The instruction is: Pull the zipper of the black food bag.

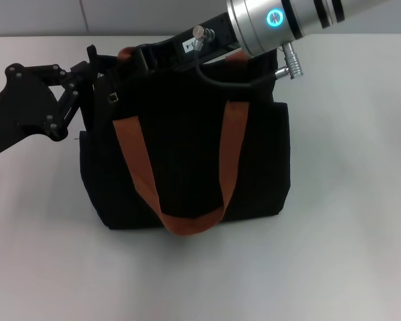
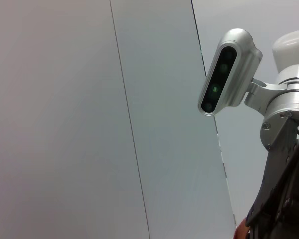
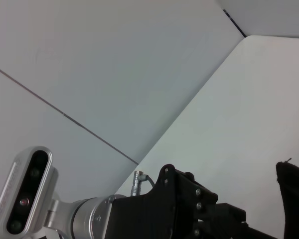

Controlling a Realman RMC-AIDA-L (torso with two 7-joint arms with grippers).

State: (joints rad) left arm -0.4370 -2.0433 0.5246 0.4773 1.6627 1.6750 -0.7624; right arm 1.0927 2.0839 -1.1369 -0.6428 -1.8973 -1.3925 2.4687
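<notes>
The black food bag (image 1: pixel 180 154) stands upright in the middle of the white table, a rust-brown strap handle (image 1: pixel 137 167) hanging down its front. My left gripper (image 1: pixel 95 67) is at the bag's top left corner, against the fabric. My right gripper (image 1: pixel 139 57) reaches in from the upper right and lies over the bag's top edge near the left end. The zipper is hidden behind the grippers. The right wrist view shows the left gripper (image 3: pixel 189 211) and a corner of the bag (image 3: pixel 295 199). The left wrist view shows the right gripper (image 2: pixel 284 199).
The white table (image 1: pixel 347 200) spreads around the bag on all sides. A pale panelled wall (image 2: pixel 89 119) stands behind it. The right arm's silver wrist (image 1: pixel 281 20) with its cable plug hangs over the bag's top right.
</notes>
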